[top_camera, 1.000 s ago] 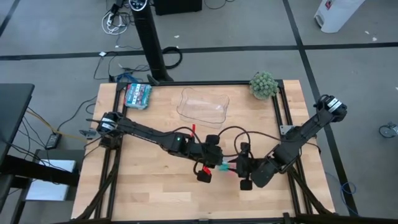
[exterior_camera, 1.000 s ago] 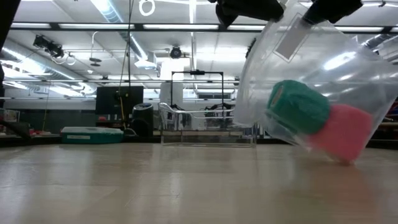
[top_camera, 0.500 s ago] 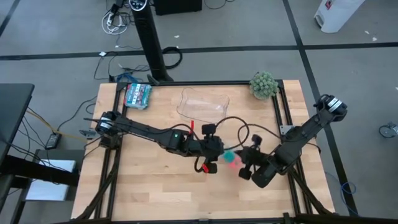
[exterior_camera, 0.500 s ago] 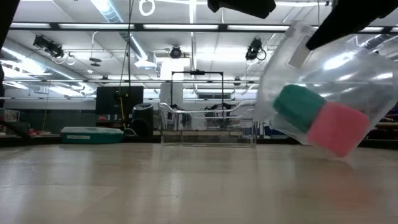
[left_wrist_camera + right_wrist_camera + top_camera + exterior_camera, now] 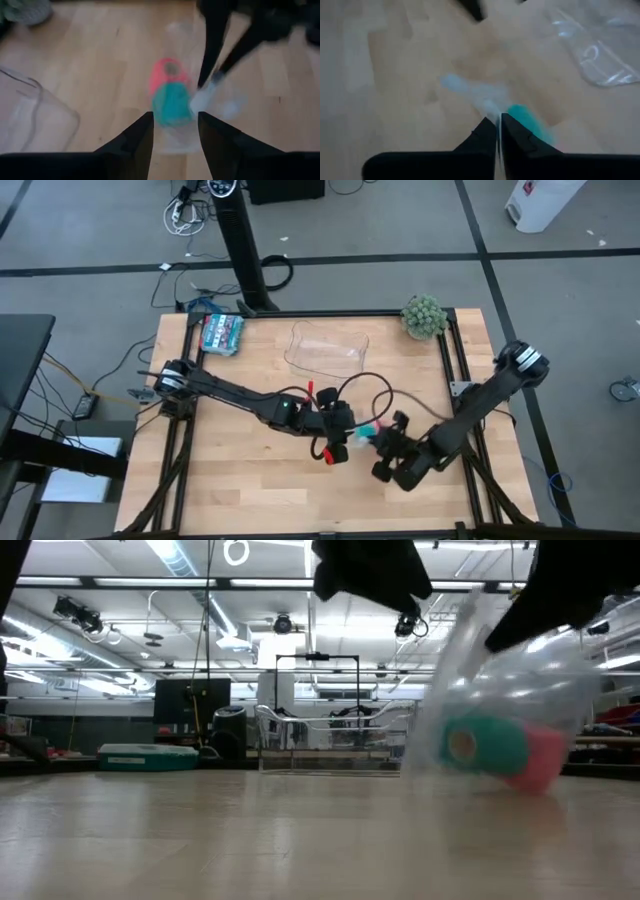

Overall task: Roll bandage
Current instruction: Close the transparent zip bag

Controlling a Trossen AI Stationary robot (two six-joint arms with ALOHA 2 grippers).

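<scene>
The bandage [image 5: 485,745] is a compact teal roll lying on its side inside a clear plastic bag [image 5: 520,670], next to a pink block [image 5: 545,755]. My right gripper [image 5: 498,127] is shut on the bag's film; in the high view it [image 5: 385,445] is near the table's middle right. My left gripper [image 5: 172,130] is open just left of the bag, its fingers on either side of the bag's near end [image 5: 175,142]; whether they touch it I cannot tell. The bag's bottom is low over the table or on it; I cannot tell which. My right gripper pinches a bunched strip of the clear bag's film [image 5: 492,107] between its two shut fingers, above the bandage. The fingers slant down from the table's right side. The bag hangs below them with the teal roll [image 5: 525,117] and the pink block in its bottom.
A clear plastic tray [image 5: 327,350] lies at the far middle of the table, a teal-patterned packet [image 5: 221,332] at the far left corner, a green plant ball [image 5: 424,316] at the far right corner. Bare wood [image 5: 230,470] lies at the near left.
My right gripper has sunk toward the table with the bag and rolled its wrist. The bag, held up by my left gripper before, now hangs from the right one alone; my left gripper has let go. The teal roll and pink block have dropped lower and lie level.
</scene>
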